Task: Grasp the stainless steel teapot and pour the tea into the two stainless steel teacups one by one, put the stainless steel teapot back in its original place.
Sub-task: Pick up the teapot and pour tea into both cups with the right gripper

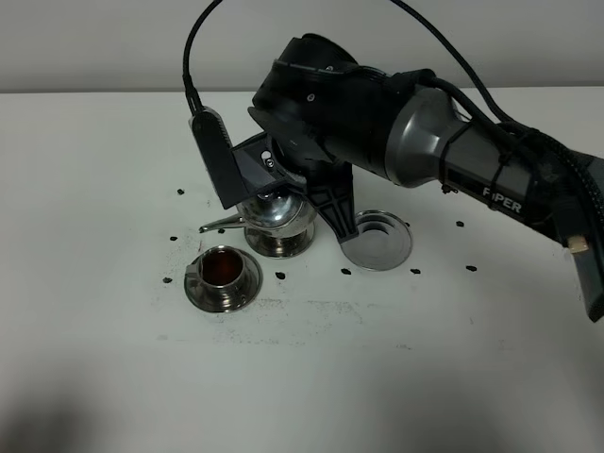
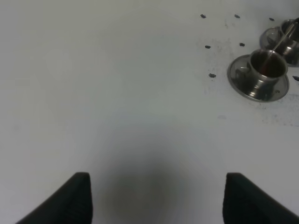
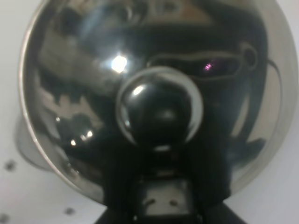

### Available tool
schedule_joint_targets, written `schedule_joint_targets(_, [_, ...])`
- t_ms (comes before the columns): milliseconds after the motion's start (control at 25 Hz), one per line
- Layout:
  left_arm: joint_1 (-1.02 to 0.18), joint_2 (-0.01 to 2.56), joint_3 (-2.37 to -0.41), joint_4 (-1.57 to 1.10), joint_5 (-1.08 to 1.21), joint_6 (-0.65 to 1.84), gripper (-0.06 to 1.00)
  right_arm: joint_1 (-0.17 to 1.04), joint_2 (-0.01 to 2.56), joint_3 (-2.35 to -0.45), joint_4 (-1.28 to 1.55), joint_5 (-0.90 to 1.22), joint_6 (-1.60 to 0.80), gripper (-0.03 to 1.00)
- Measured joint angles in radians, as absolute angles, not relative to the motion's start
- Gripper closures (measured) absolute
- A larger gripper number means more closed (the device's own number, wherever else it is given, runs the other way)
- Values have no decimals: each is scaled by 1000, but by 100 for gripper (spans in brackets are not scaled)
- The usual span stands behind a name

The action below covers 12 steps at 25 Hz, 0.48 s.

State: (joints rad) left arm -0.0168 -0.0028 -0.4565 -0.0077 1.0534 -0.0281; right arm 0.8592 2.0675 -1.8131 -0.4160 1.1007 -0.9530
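My right gripper is shut on the stainless steel teapot, holding it tilted above the table with its thin spout pointing left. The right wrist view is filled by the teapot's domed lid and knob. One stainless steel teacup stands on its saucer just in front of the spout and holds reddish-brown tea. The other teacup sits beneath the teapot, mostly hidden. The original place, an empty steel saucer, lies to the right. My left gripper hovers open over bare table.
Small black marks dot the white tabletop around the cups. The right arm reaches in from the right edge, over the empty saucer. The left arm is outside the exterior high view.
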Motion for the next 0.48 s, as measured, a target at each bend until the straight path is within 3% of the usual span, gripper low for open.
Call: schedule_joint_targets(480, [-17,-3,-456,-8,1053,-28,37,854,1919,-1626,-160,1020,-760,79])
